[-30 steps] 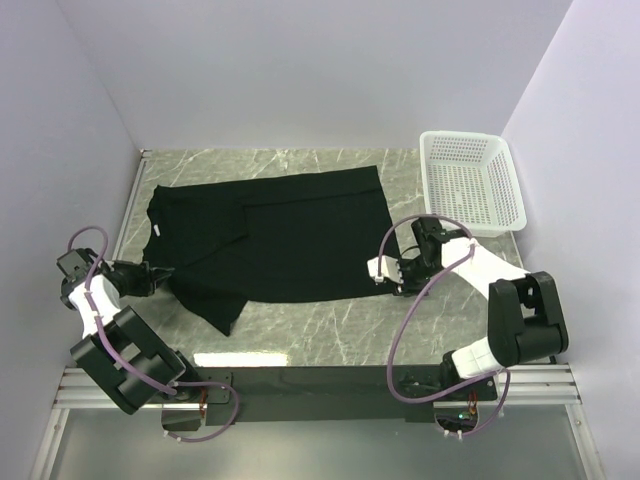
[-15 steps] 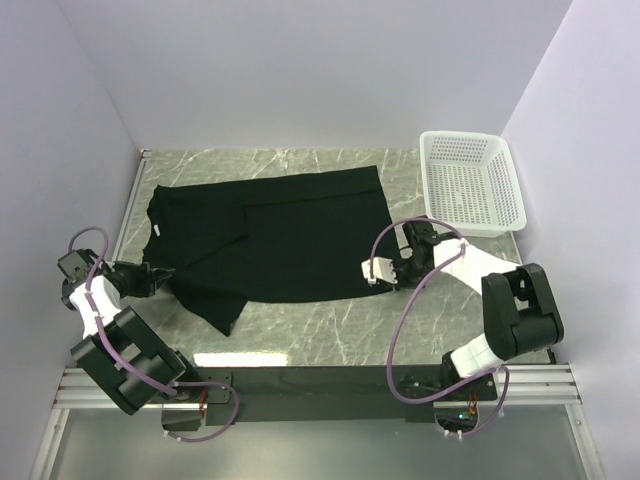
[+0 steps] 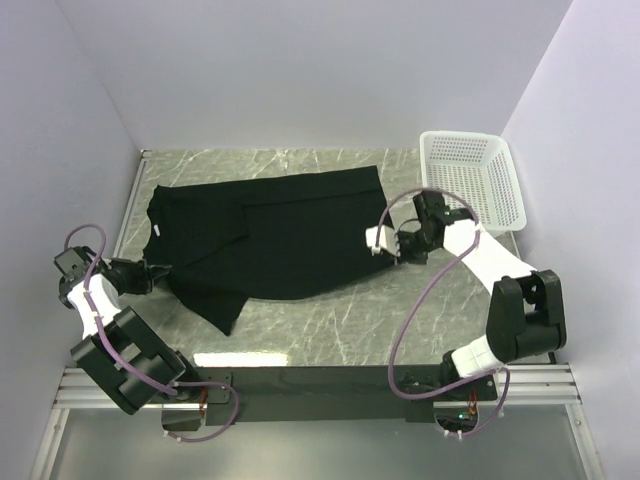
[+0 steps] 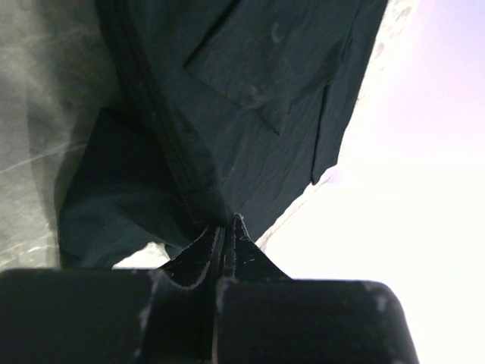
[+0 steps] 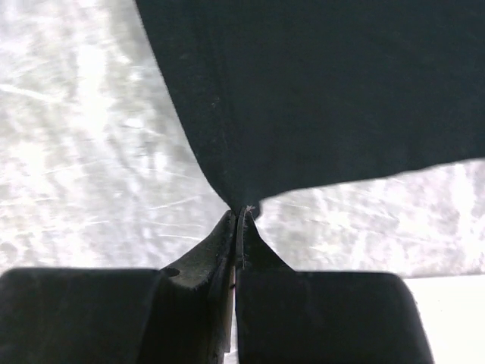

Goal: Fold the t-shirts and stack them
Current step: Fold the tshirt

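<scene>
The right gripper (image 5: 239, 220) has its jaws pressed together on a pinched corner of the black t-shirt (image 5: 318, 91). The cloth fans out wide beyond the fingertips. Grey-veined marble table (image 5: 83, 152) shows on either side of the pinched corner.

The t-shirt (image 3: 280, 235) lies partly on the worktop (image 3: 330, 330), its near edge lifted by both grippers, covering its left and middle. To the t-shirt's right and slightly behind it, apart from it, the basket (image 3: 461, 136) sits in the far right corner. The left tool (image 4: 225, 224) meets the t-shirt at its near left edge, with fabric between its tips. The right tool (image 5: 238, 214) meets it at its near right corner, also pinching fabric.
</scene>
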`<act>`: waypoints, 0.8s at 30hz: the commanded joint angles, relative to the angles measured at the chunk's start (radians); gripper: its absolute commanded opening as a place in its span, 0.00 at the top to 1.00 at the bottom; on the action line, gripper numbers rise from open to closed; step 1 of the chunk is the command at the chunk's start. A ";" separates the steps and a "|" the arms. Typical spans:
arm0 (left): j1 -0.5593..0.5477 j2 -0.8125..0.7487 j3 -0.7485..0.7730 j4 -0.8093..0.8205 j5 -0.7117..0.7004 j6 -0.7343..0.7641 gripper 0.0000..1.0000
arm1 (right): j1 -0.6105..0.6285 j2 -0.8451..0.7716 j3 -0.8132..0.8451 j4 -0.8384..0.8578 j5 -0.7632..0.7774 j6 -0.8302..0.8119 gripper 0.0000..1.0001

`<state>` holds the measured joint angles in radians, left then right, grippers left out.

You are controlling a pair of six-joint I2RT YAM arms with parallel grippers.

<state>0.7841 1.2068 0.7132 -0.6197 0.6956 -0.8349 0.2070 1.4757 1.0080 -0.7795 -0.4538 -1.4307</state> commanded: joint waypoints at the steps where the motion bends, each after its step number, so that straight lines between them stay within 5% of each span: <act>1: 0.010 -0.015 0.046 0.040 0.022 -0.026 0.99 | -0.032 0.060 0.075 -0.050 -0.037 0.052 1.00; 24: 0.026 0.163 0.112 0.239 0.031 -0.170 0.99 | -0.052 0.382 0.455 0.022 -0.006 0.380 1.00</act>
<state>0.8036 1.3426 0.7666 -0.4538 0.7097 -0.9821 0.1635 1.8271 1.3960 -0.7811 -0.4606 -1.1152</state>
